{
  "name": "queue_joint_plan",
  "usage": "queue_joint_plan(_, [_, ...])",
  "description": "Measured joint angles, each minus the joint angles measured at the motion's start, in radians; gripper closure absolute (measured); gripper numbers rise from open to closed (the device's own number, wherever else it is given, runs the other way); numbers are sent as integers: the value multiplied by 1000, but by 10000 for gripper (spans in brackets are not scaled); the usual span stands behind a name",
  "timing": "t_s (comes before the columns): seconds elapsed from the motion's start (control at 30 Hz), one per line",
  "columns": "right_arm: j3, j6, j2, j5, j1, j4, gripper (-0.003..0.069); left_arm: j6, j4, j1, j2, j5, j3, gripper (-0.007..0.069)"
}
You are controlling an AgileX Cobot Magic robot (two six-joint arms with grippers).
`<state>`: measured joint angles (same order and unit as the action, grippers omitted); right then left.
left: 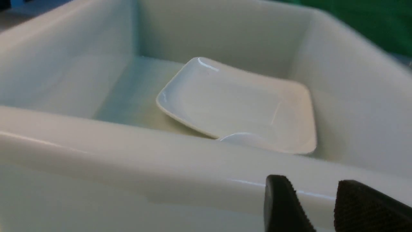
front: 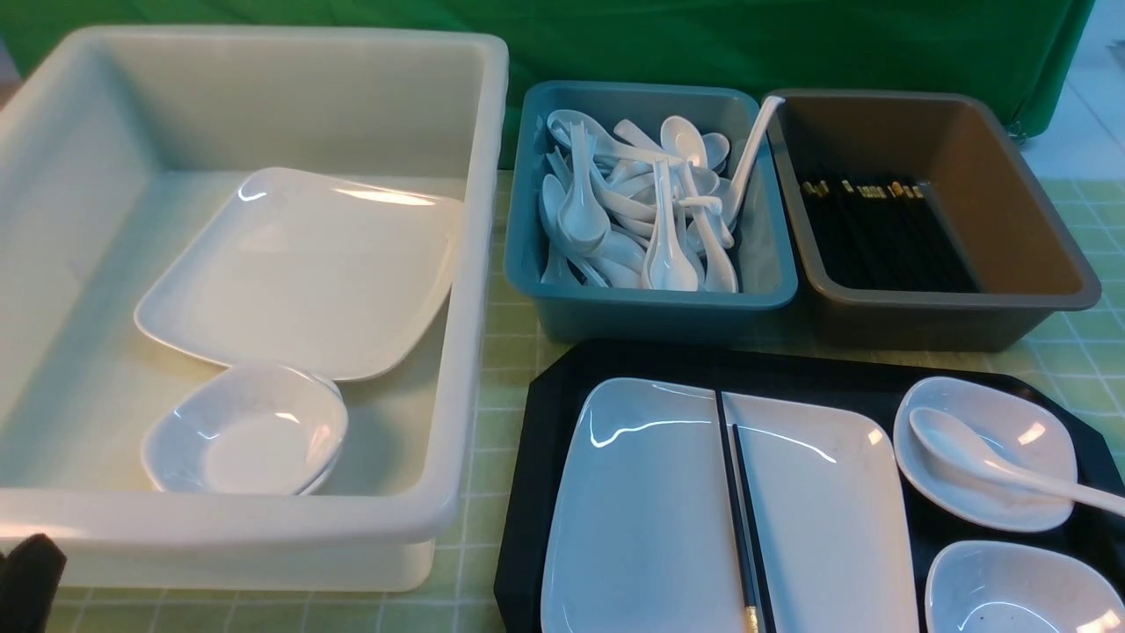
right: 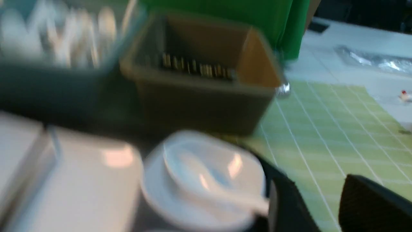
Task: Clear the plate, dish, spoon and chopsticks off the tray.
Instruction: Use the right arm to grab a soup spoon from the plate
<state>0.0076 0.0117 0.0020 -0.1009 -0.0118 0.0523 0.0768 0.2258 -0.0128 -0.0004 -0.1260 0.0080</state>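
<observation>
**Tray.** The tray [front: 562, 396] is black with a raised rim and clipped corners. It lies at the near right of the green checked mat [front: 501, 352], just near of the teal tub [front: 650, 308] and the brown tub [front: 949, 321].

**Plate.** The plate [front: 650, 519] is large, glossy white and rounded-rectangular, with a shallow raised rim. It fills the left part of the tray.

**Chopsticks.** The chopsticks [front: 736, 501] are two thin black sticks lying side by side along the middle of the plate, from far edge to near edge. A gold band shows at the near end.

**Dish and spoon.** The dish [front: 1019, 431] is small, white and rounded-square, and sits at the far right of the tray. The spoon [front: 976, 457] is glossy white. Its bowl rests in the dish and its handle points near-right over the rim. A second dish [front: 1011, 589] sits at the near right corner, empty.

**Tubs.** The white tub [front: 475, 264], at left, holds another large plate [front: 308, 272] and a small dish [front: 246, 431]. The teal tub holds white spoons; the brown tub holds black chopsticks.

**Grippers.** The left gripper [left: 313, 185] sits just outside the near wall of the white tub, jaws parted with nothing between them. The right gripper [right: 317, 193] is near the dish's right side; the view is blurred, but its jaws stand apart and empty.
</observation>
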Motion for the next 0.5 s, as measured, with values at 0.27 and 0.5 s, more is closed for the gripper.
queue_joint_plan(0.27, [0,425,0,290,0,105,417,112,128,0,0,225,0,400])
queue_joint_plan(0.5, [-7,511,0,397,6,108,430,208,136,0,0,601,0,439])
